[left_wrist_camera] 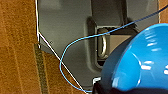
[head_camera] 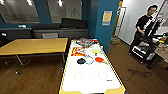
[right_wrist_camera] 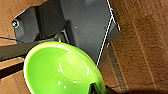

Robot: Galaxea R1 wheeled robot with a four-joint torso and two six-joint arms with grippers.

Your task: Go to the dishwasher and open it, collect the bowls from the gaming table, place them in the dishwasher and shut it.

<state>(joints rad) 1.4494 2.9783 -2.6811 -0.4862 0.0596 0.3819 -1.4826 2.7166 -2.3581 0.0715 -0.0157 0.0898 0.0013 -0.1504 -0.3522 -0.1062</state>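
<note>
While we face the gaming table (head_camera: 91, 77) from its near end, its white top runs away from us down the middle of the room, yellow rim along both long sides. Three bowls lie about midway along it: a black bowl (head_camera: 80, 61) on the left, touching a blue ring (head_camera: 88, 60); a red-orange bowl (head_camera: 99, 59) just right of the ring; a yellow bowl (head_camera: 96, 51) a little farther off. A red and yellow sheet (head_camera: 78, 51) lies left of the yellow one, and a crumpled clear bag (head_camera: 85, 42) sits at the far end.

Left of the gaming table stands a wooden table (head_camera: 33, 46), with a dark sofa (head_camera: 60, 31) behind it against a blue wall (head_camera: 103, 30). At far right a person (head_camera: 145, 27) stands at a black cart (head_camera: 150, 46).

Left wrist view: a blue bowl (left_wrist_camera: 140, 60) rides close under the camera, above wooden floor (left_wrist_camera: 17, 50) and our own grey base; a thin blue cable (left_wrist_camera: 75, 42) loops across. The left gripper's jaws are out of sight, so we cannot tell their state.

Right wrist view: a green bowl (right_wrist_camera: 61, 70), hollow side toward the camera, with a dark finger (right_wrist_camera: 93, 88) pressed over its rim. We read the right gripper's jaws as clamped on it.
</note>
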